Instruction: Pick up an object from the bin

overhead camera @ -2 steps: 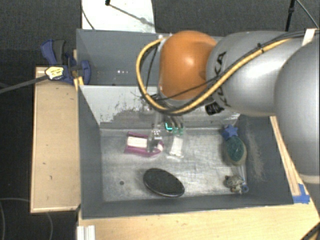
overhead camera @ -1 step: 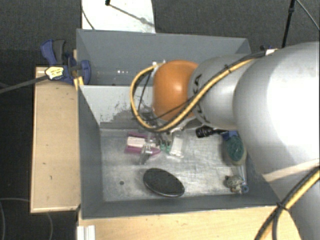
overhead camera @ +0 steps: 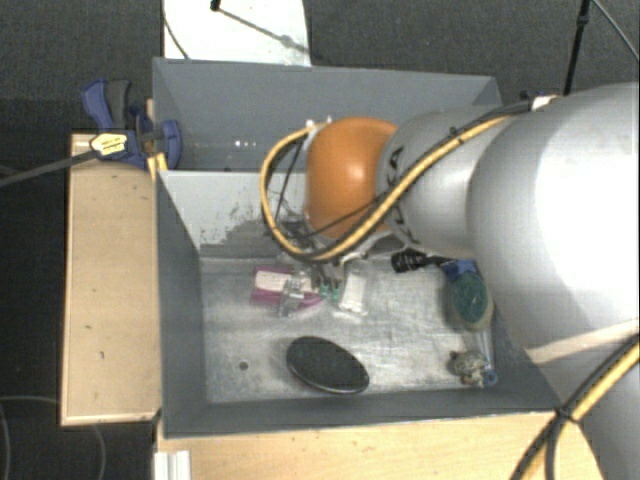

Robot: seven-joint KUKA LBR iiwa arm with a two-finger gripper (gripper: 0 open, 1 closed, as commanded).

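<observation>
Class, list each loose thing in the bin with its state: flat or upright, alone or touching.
Black oval disc: flat, alone.
Pink packet: flat, below the orange wrist cover.
Clear packet: flat, beside the pink one.
Teal round thing: partly behind the arm.
Grey thing: touching the clear and blue thing beside it, front right corner.

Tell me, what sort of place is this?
Probably a robot test lab: a big silver robot arm reaches into a grey metal bin of small loose things, like a black oval object.

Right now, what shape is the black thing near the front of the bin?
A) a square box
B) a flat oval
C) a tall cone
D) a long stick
B: the black thing lies flat as a smooth oval on the floor of the bin, close to its front wall.
</observation>
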